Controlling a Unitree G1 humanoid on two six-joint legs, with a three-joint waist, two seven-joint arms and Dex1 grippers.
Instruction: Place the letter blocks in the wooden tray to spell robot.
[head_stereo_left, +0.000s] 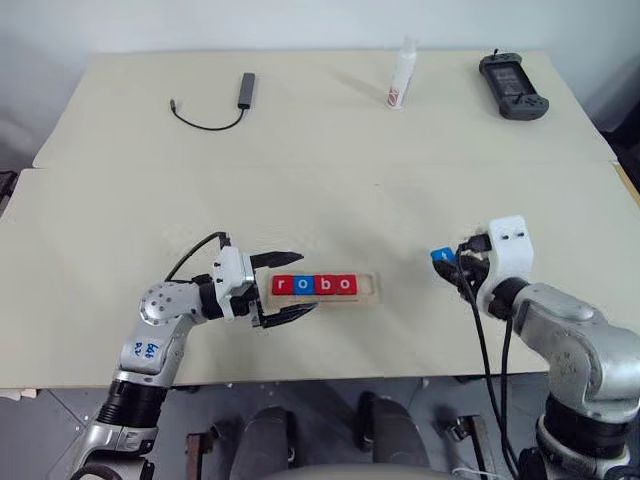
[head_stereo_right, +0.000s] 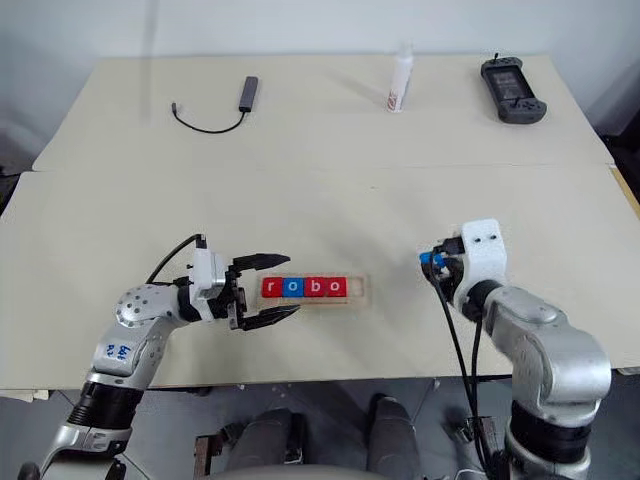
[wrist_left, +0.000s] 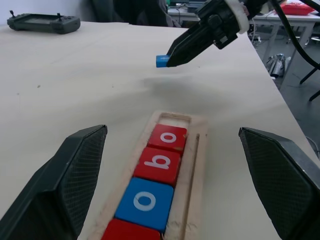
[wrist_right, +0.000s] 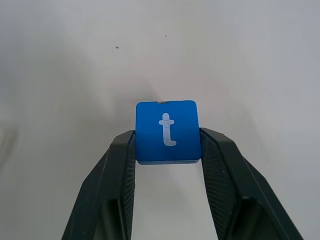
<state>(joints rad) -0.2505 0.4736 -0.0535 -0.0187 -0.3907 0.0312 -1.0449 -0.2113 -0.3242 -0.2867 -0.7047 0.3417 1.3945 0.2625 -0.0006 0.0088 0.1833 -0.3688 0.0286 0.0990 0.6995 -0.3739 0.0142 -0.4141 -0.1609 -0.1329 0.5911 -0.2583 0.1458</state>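
The blue t block (wrist_right: 167, 131) sits clamped between my right gripper's (head_stereo_left: 447, 262) jaws, held above the pale surface (head_stereo_left: 330, 190), well right of the wooden tray (head_stereo_left: 369, 291). The tray lies on the surface with four blocks in its slot: red r (head_stereo_left: 283, 286), blue o (head_stereo_left: 304, 286), red b (head_stereo_left: 325, 285), red o (head_stereo_left: 345, 285); the slot's right end looks bare. My left gripper (head_stereo_left: 296, 283) hovers at the tray's left end, jaws apart either side. Farther off: a cable adapter (head_stereo_left: 243, 92), a white bottle (head_stereo_left: 402, 74), and a handheld controller (head_stereo_left: 512, 85).
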